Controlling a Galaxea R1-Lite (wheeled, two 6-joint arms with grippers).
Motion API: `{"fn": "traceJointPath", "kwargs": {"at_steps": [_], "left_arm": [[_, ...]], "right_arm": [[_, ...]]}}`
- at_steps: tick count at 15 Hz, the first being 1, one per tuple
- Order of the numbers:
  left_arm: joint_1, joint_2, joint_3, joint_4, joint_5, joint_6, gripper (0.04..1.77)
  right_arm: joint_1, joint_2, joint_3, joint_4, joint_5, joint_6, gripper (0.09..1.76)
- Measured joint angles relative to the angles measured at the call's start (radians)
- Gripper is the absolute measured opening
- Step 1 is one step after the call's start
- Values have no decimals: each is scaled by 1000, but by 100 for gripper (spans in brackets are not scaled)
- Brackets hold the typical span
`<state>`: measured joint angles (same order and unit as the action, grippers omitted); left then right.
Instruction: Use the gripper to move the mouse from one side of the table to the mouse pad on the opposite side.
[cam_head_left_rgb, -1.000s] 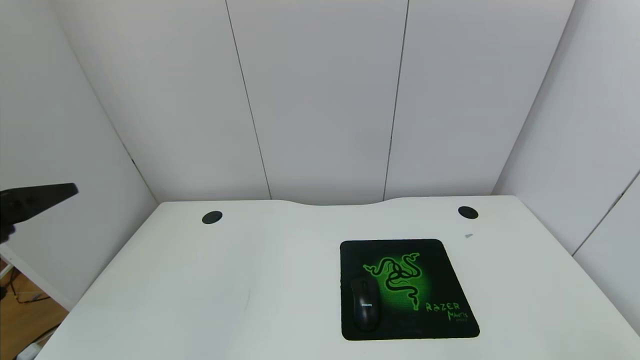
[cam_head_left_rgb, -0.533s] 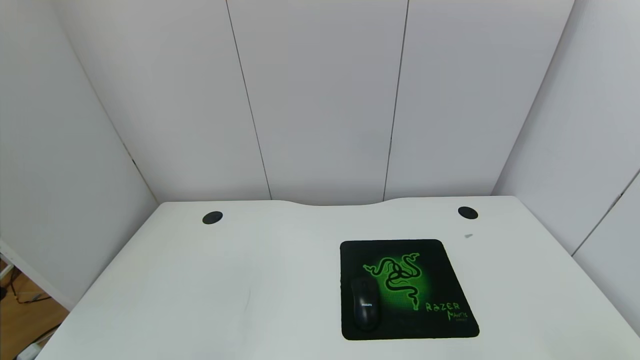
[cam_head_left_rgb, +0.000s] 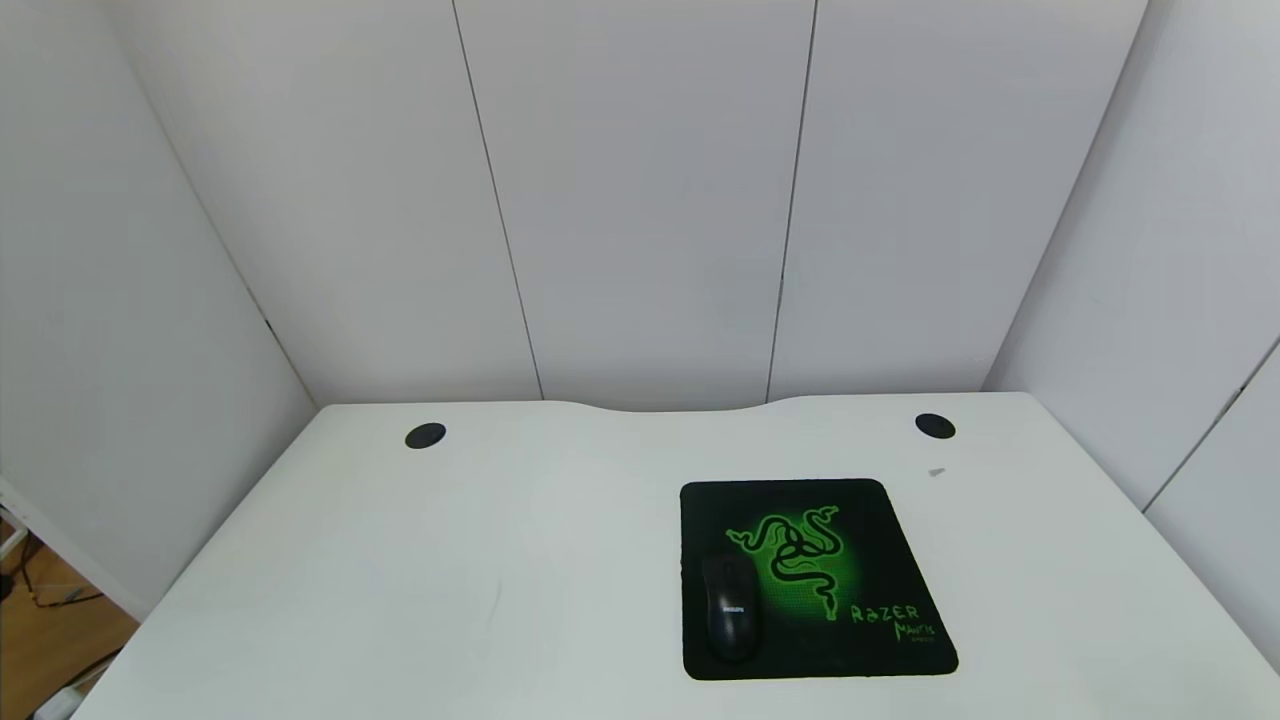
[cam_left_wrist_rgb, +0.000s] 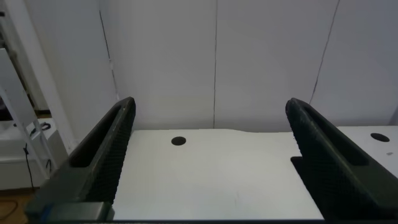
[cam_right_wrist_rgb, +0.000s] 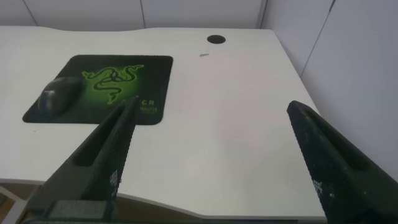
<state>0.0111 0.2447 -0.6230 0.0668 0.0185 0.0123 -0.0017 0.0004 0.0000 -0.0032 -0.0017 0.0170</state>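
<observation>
The small glossy black oval mouse (cam_head_left_rgb: 729, 620) is lying on the near left part of the square black mouse pad with the green snake logo (cam_head_left_rgb: 850, 570), which is sitting on the right side of the large white table (cam_head_left_rgb: 400, 580). The left gripper (cam_left_wrist_rgb: 208, 155) is hovering with fingers spread wide at the table's near left edge, while the right gripper (cam_right_wrist_rgb: 217, 162) is hanging equally wide open off the near right.

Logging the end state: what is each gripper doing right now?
Left gripper: open, holding nothing, off the table's left side.
Right gripper: open, holding nothing, pulled back from the mouse on the mouse pad.
</observation>
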Motion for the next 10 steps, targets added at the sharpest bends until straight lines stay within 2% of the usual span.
{"fn": "traceJointPath", "kwargs": {"at_steps": [5, 8, 10], "left_arm": [[-15, -127, 77, -11, -2, 24, 172], [-15, -201, 130, -14, -34, 20, 172], [-15, -229, 190, -86, -42, 16, 172]], "right_arm": [[0, 0, 0, 0, 0, 0, 171], [0, 0, 0, 0, 0, 0, 171], [0, 0, 0, 0, 0, 0, 171]]}}
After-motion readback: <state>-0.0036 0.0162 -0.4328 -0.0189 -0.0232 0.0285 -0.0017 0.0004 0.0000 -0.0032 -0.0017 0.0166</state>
